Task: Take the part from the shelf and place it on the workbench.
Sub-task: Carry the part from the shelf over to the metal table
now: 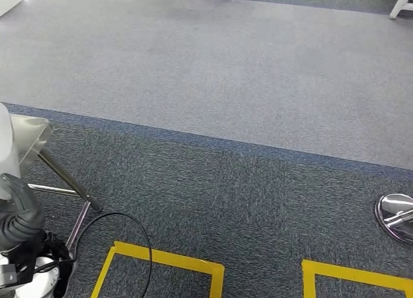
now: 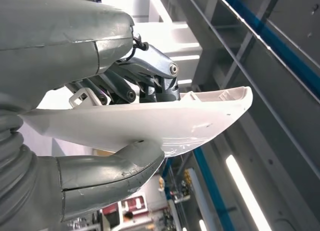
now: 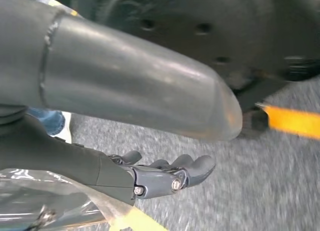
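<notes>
The part [image 2: 151, 123] is a long, white, curved plastic shell. In the left wrist view my left hand [image 2: 124, 126] grips it, with the thick grey thumb [image 2: 113, 173] on one face and the dark fingers [image 2: 151, 81] on the other; one end sticks out well past the hand. In the head view my left arm's ribbed grey cover [image 1: 17, 220] sits at the lower left edge over dark carpet. My right hand [image 3: 166, 173] hangs above the carpet with its fingers close together and slightly curled, holding nothing.
Grey and dark blue carpet [image 1: 219, 85] spreads ahead. Yellow tape outlines [image 1: 165, 259] [image 1: 355, 275] mark the floor close in. A black cable loop [image 1: 122, 233] and slanted metal rods [image 1: 63, 178] lie at the lower left. A shiny round base [image 1: 397, 214] stands at the right edge.
</notes>
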Robot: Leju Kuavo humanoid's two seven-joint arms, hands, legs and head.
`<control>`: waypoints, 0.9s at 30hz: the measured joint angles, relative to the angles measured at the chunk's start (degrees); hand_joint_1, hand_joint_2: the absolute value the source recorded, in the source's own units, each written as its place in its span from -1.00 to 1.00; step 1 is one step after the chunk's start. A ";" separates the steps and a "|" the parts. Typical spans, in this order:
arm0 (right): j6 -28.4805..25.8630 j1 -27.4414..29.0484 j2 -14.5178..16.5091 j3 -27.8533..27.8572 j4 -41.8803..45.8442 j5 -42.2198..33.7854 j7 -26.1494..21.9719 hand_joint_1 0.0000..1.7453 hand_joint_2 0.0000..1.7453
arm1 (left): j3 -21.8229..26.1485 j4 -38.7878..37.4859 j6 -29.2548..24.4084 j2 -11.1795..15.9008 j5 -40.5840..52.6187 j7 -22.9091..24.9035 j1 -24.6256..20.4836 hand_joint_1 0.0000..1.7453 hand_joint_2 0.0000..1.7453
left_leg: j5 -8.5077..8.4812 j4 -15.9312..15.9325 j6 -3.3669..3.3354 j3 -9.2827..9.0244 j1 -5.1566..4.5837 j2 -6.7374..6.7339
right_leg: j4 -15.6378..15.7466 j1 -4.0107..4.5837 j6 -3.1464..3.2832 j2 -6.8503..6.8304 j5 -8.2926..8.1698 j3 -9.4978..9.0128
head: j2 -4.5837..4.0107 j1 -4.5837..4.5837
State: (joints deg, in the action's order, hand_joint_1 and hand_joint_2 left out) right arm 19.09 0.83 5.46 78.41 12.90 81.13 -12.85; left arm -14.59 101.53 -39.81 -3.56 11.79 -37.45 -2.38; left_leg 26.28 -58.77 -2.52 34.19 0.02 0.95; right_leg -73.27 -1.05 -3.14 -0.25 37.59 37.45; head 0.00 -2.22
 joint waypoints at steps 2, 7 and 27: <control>0.02 0.20 -0.01 0.01 -0.01 0.03 0.02 -1.00 -1.00 | 0.02 -0.04 0.00 -0.03 -0.01 0.01 0.05 1.00 1.00 | 0.08 -0.01 -0.09 -0.18 -0.22 1.25 | -0.78 0.07 0.32 0.24 -1.78 1.58 | 0.00 0.01; 0.01 0.33 -0.11 0.01 0.00 0.07 -0.03 -1.00 -1.00 | 0.15 -0.07 0.00 -0.25 0.11 0.01 0.08 1.00 1.00 | 0.36 -0.30 0.56 -0.21 -0.26 4.13 | 14.30 0.21 1.32 4.20 -9.59 -4.27 | 0.01 0.04; 0.05 0.09 -0.12 0.03 -0.01 0.16 -0.03 -1.00 -1.00 | 0.79 -0.10 -0.01 -0.25 0.09 -0.02 0.34 1.00 1.00 | 0.20 0.52 0.61 -0.72 -0.03 -2.44 | 13.37 0.50 0.24 -3.59 -5.50 -6.89 | 0.02 0.04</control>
State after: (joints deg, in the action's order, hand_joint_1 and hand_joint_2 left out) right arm 19.15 0.92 5.34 78.43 12.90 81.29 -12.88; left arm -13.81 101.43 -39.82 -3.81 11.88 -37.46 -2.04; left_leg 26.48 -58.25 -1.91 33.47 -0.01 -1.49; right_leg -59.90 -0.56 -2.90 -3.84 32.08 30.56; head 0.02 -2.18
